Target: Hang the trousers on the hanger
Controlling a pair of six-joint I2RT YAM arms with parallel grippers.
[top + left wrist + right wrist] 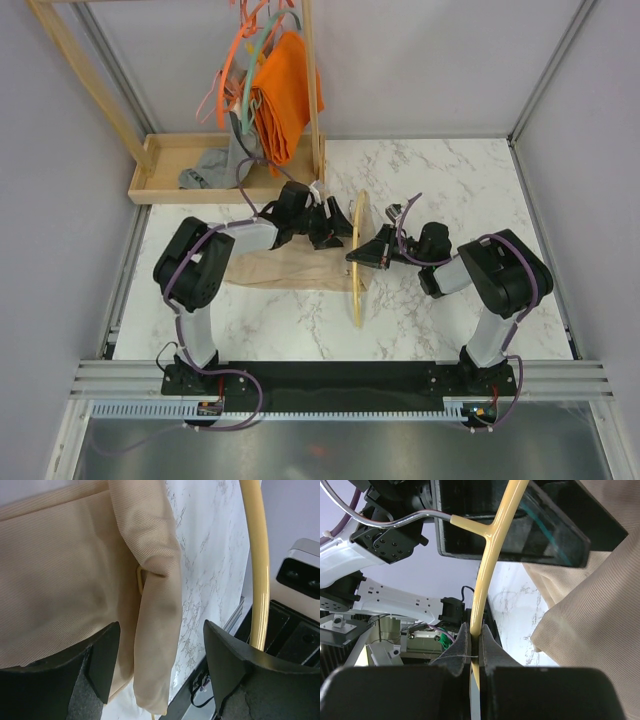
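Note:
The beige trousers [282, 268] lie on the marble table, with one edge draped toward the hanger. The cream hanger [357, 268] stands on edge in the middle of the table. My right gripper [364, 257] is shut on its arch from the right; in the right wrist view the pads [463, 647] pinch the yellow bar [487, 570], with the wire hook [380, 517] at upper left. My left gripper [160, 665] is open. A folded flap of trousers [157, 610] hangs between its fingers [102, 657] without touching either one. A short bit of hanger bar [140, 579] peeks out from under the fold, and the hanger's arch [259, 570] runs down the right.
At the back left stands a wooden rack [312, 90] with an orange cloth [285, 95], orange hangers [232, 70] and a teal hanger [250, 85]. Below it, a wooden tray [160, 185] holds a small grey garment [210, 168]. Grey walls enclose the table.

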